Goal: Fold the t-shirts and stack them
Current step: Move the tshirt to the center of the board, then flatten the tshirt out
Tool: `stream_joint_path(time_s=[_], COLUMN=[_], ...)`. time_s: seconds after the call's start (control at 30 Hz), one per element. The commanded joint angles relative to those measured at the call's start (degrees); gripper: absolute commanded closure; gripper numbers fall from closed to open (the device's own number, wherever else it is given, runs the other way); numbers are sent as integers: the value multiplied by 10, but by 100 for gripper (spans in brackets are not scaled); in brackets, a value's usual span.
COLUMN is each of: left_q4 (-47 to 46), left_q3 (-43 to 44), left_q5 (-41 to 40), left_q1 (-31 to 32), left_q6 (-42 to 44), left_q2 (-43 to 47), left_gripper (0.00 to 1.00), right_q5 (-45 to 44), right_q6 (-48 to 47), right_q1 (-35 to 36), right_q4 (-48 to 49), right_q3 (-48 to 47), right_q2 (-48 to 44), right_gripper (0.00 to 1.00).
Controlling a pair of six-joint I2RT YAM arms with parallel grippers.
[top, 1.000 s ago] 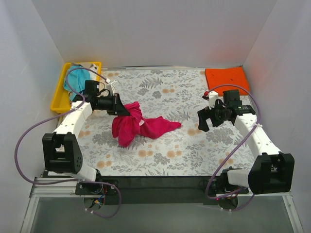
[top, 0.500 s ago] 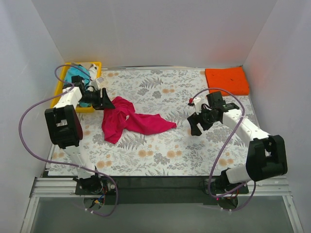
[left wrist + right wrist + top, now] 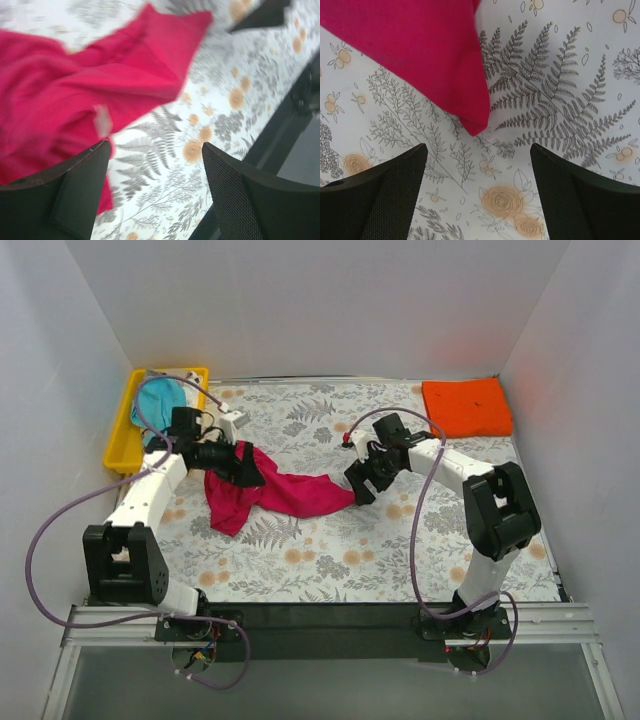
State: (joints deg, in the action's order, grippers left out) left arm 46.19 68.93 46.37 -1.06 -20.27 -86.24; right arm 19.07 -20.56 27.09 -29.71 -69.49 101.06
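Observation:
A magenta-pink t-shirt [image 3: 285,492] lies crumpled on the flowered table, its right tip pointing toward my right arm. My left gripper [image 3: 250,468] hovers over the shirt's upper left part, open, with the pink cloth [image 3: 90,90] under and beside its left finger and nothing pinched. My right gripper [image 3: 362,482] stands open just right of the shirt's pointed corner [image 3: 475,127], which lies ahead of the jaws, apart from both fingers. An orange folded t-shirt [image 3: 466,407] rests at the back right. A teal t-shirt [image 3: 160,400] lies in the yellow tray.
The yellow tray [image 3: 120,435] sits at the back left against the wall. White walls close in the table on three sides. The dark front edge [image 3: 330,618] of the table runs along the bottom, and that edge [image 3: 300,95] shows in the left wrist view.
My left gripper has opened and let go of the pink shirt, which now lies flatter. My right arm has swung left across the table to the shirt's right tip.

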Motion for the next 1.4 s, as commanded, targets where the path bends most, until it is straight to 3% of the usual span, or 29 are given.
stream_joint_path(time_s=[0.0,0.1,0.17,0.23,0.3,0.43,0.57,0.67,0.8,0.87,1.03,1.13,1.2,1.37], left_q4=[-103,-121,-121,-123,-129,-168,-215,-281,-312,-316,-285,-281,-282,-336], left_q3=[-67,-78,-77,-78,-86,-107,-135,-152,-166,-176,-269,-306,-329,-342], left_q5=[-19,-16,-21,-43,-62,-79,-111,-191,-275,-314,-282,-317,-327,-389], left_q1=[52,69,84,114,139,187,293,382,443,449,450,450,450,450], left_q6=[-13,-1,20,34,47,56,39,-22,-50,-61,-7,31,55,67], left_q2=[81,86,86,88,92,141,201,223,220,226,294,303,290,215], left_gripper=[31,32,33,34,35,34,32,28,27,29,63,71,71,54], right_q5=[39,30,16,-2,-7,34,112,186,200,189,104,77,68,59], right_q6=[15,3,-3,-11,-19,-25,2,32,60,71,92,110,119,130], right_q1=[3,30,39,39,38,14,11,19,20,20,17,13,10,-3], right_q4=[12,11,9,4,-6,-38,-55,-51,-33,-32,-15,5,11,17], right_q3=[-55,-64,-64,-53,-39,-2,3,-13,-34,-49,-35,-15,-11,-20], right_q2=[44,84,96,90,63,-77,-211,-229,-231,-233,-227,-220,-214,-199], right_gripper=[29,43,66,98,99,99,99,99,99,99,99,99,99,99])
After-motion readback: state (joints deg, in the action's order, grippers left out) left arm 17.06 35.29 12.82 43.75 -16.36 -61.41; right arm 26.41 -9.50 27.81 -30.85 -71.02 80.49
